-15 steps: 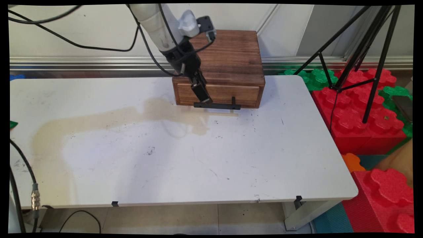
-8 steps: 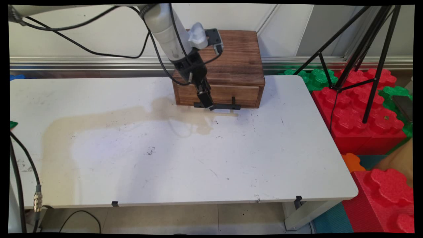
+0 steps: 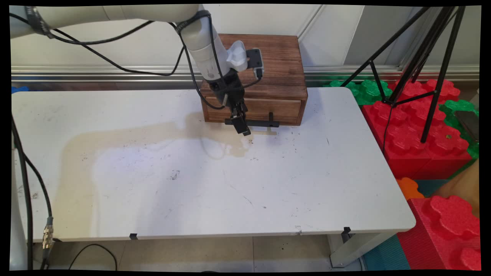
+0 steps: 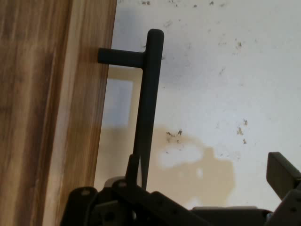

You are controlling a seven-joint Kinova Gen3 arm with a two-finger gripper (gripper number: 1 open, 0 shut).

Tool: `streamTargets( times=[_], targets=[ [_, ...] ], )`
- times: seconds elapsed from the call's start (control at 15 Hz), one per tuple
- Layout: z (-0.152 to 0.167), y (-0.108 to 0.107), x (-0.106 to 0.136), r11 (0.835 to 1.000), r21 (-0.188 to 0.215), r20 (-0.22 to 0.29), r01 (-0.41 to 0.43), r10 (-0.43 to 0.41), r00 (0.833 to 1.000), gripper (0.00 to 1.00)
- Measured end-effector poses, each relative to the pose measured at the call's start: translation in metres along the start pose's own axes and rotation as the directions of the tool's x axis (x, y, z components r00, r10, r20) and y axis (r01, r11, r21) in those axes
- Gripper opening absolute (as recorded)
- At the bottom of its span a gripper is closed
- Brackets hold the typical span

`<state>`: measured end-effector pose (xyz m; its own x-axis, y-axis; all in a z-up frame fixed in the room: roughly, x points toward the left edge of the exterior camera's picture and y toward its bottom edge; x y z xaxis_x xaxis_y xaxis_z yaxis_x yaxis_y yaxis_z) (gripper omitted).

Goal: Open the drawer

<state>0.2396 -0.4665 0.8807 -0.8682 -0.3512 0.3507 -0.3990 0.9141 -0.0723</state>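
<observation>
Hand view: handle bar (image 4: 146,113) near-vertical, alongside drawer front (image 4: 70,117).

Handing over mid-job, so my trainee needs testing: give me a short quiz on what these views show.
1. True or false: the wooden drawer box stands at the far edge of the table.
2. Which is nearest the hand? A tripod; B black bar handle; C red foam block.
3. Fill in: the arm's shadow on the table is ____ in colour.
Key: 1 true; 2 B; 3 tan.
</observation>
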Motion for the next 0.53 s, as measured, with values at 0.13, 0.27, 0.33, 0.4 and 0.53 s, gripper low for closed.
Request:
streamTargets(
  times=[0.13, 0.27, 0.33, 0.4, 0.53],
  targets=[
    [0.008, -0.001, 0.002, 1.000, 0.000, 0.014, -0.028, 0.028, 1.000, 1.00],
    [0.016, -0.003, 0.004, 0.999, 0.004, 0.025, -0.051, 0.051, 0.998, 1.00],
    [0.020, -0.004, 0.005, 0.998, 0.005, 0.029, -0.059, 0.059, 0.998, 1.00],
    [0.023, -0.005, 0.006, 0.998, 0.006, 0.034, -0.068, 0.068, 0.997, 1.00],
    [0.029, -0.006, 0.007, 0.997, 0.007, 0.041, -0.082, 0.081, 0.996, 1.00]
  ],
)
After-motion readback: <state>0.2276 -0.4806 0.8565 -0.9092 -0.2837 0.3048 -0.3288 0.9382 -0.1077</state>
